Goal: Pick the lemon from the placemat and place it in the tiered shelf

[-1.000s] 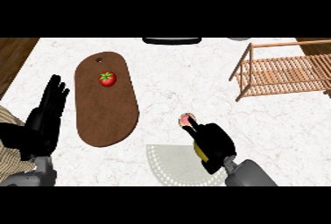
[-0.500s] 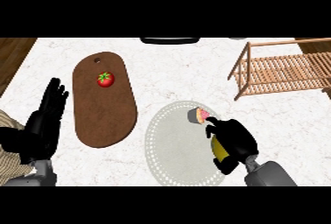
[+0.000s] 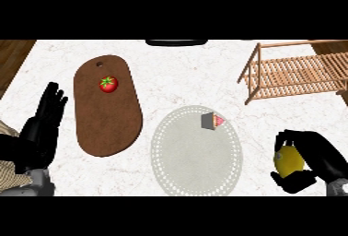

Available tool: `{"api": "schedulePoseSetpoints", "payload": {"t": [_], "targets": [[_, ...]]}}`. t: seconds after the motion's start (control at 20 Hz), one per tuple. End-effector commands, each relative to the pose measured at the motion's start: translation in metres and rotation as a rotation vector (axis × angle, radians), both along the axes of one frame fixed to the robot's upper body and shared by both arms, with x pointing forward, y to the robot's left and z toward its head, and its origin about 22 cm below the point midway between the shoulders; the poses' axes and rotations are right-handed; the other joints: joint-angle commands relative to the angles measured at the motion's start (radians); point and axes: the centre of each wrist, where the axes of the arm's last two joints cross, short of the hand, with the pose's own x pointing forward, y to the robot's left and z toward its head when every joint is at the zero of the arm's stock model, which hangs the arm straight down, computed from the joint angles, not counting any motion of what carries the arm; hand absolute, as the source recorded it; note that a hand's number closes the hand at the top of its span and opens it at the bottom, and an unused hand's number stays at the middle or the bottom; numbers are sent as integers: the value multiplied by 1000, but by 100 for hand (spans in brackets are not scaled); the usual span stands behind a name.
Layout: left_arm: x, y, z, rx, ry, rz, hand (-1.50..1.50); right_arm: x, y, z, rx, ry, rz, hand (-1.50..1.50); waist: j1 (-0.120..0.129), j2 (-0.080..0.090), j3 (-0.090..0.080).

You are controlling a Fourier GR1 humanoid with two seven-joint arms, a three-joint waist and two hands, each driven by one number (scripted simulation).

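Note:
My right hand (image 3: 314,162) is at the lower right, curled round the yellow lemon (image 3: 288,159), which shows between the fingers and thumb. It sits to the right of the round pale placemat (image 3: 194,156), off its edge. The wooden tiered shelf (image 3: 299,71) stands at the upper right, well above the hand. My left hand (image 3: 42,126) rests open at the left edge, fingers up.
A small grey and pink cupcake (image 3: 211,120) lies on the placemat's upper part. A brown cutting board (image 3: 108,115) to the left carries a red tomato (image 3: 108,84). A dark object (image 3: 176,42) shows at the counter's far edge.
My right hand has carried the lemon rightward off the placemat. The hand has moved away, so the whole placemat and the cupcake show. The left hand has stayed put.

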Motion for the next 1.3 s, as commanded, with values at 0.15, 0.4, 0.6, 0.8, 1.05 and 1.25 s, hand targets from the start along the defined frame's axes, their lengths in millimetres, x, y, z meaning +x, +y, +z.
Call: {"api": "schedulePoseSetpoints", "payload": {"t": [0.15,0.4,0.6,0.8,1.05,1.25], "targets": [[-15,7,-1,15,2,11,0,-23,-16,61,339,-223,-162,150,-6,-8,-1],[-4,-12,-8,-3,-7,-2,0,-31,-18,130,366,-365,-298,150,6,1,-1],[-2,-2,13,3,-14,-6,0,-48,-46,163,302,-441,-366,150,15,2,0],[19,-2,4,6,-25,-11,0,-28,-66,184,305,-452,-403,150,20,5,0],[-2,-14,13,0,-7,-34,0,13,-78,182,322,-486,-454,150,32,5,1],[6,13,7,-9,-9,-21,0,23,-89,172,355,-502,-483,150,27,5,0]]}}
